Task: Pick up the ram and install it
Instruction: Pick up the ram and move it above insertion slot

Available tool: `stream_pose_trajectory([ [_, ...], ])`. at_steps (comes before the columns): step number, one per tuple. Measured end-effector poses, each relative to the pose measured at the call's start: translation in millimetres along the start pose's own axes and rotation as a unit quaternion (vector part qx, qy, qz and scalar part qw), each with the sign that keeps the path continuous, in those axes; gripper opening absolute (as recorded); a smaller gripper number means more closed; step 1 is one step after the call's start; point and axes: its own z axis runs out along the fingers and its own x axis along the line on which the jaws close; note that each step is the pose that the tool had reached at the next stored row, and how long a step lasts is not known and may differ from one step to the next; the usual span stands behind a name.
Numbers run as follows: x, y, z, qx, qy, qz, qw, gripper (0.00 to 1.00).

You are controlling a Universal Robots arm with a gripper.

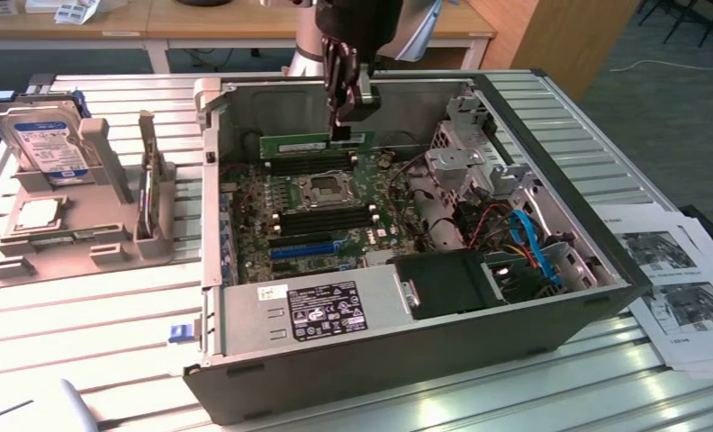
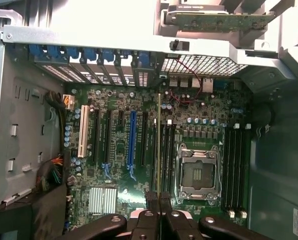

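The ram is a thin green stick. My gripper is shut on its upper long edge, between the middle and one end, and holds it level inside the open computer case, above the motherboard. In the wrist view the ram shows edge-on as a narrow line running out from my gripper. It hangs over the black memory slots beside the CPU socket. I cannot tell whether it touches a slot. In the exterior view the stick sits just above the far memory slots, past the socket.
A blue expansion slot and a white slot lie beside the memory slots. More black slots flank the socket's other side. A grey stand with a hard drive stands at the exterior view's left, papers at its right.
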Motion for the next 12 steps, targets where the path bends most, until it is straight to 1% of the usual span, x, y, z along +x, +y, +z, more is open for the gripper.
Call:
stream_pose_trajectory([
  [12, -1.6, -7.1, 1.8, 0.0, 0.0001, 0.0, 1.0, 0.12],
])
